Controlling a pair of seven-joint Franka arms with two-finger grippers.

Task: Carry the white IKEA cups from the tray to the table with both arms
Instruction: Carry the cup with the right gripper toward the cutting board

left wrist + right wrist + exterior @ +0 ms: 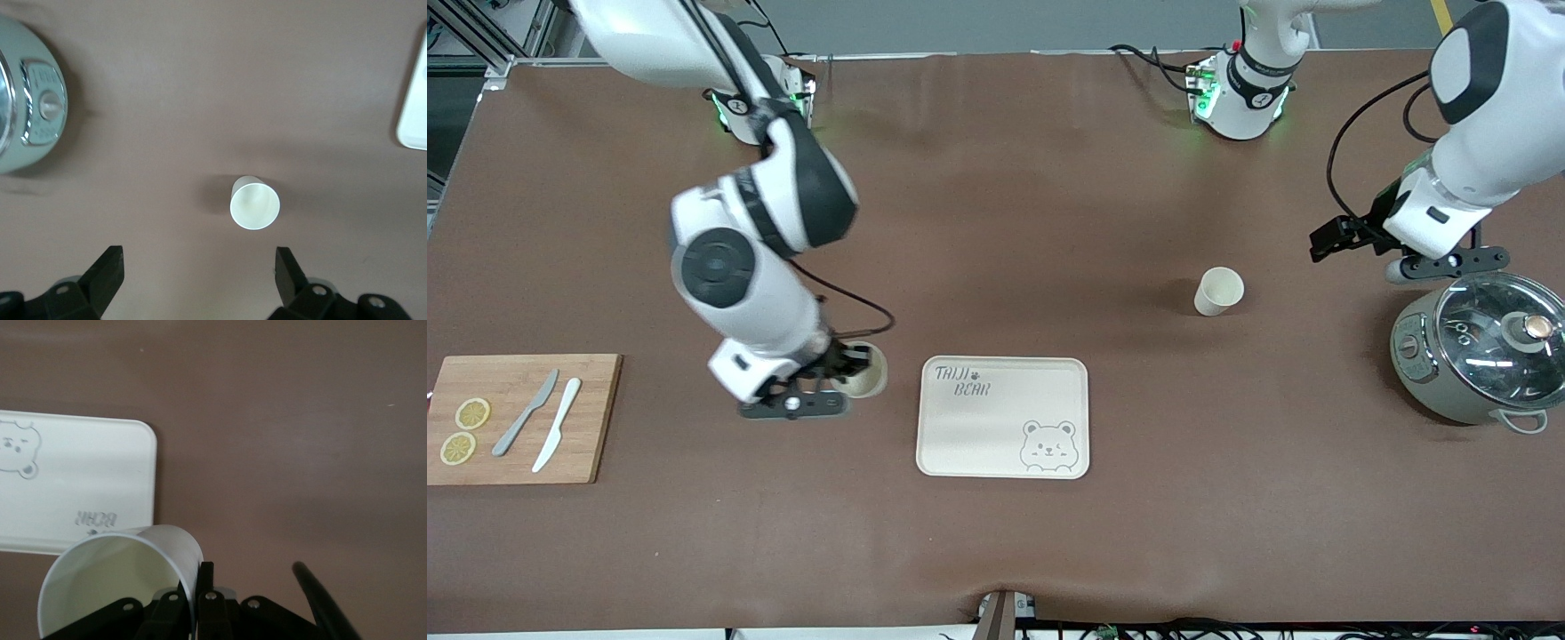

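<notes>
Right end effector (pixel 845 373): pinching the wall of one white cup (pixel 864 370), fingers pressed together on its rim, just beside the tray (pixel 1003 418) at the edge toward the right arm's end of the bench (pixel 996 222). In the right wrist view the cup (pixel 120 577) sits tilted in the grip, mouth showing, with the tray (pixel 73 483) next to it.

Left end effector (pixel 1352 236): spread wide and holding nothing, hanging over bare bench between the second cup and the cooker. In the left wrist view its fingers (pixel 107 270) stand well apart.

Second white cup (pixel 1218 291): upright on the bench, farther from the front camera than the tray and toward the left arm's end; seen from above in the left wrist view (pixel 254 203).

Tray: cream, bear-printed, nothing on it.

Cooker (pixel 1480 351): grey pot with glass lid, at the left arm's end.

Cutting board (pixel 520 418): wooden, at the right arm's end, carrying two knives (pixel 541 422) and two lemon slices (pixel 464 431).
</notes>
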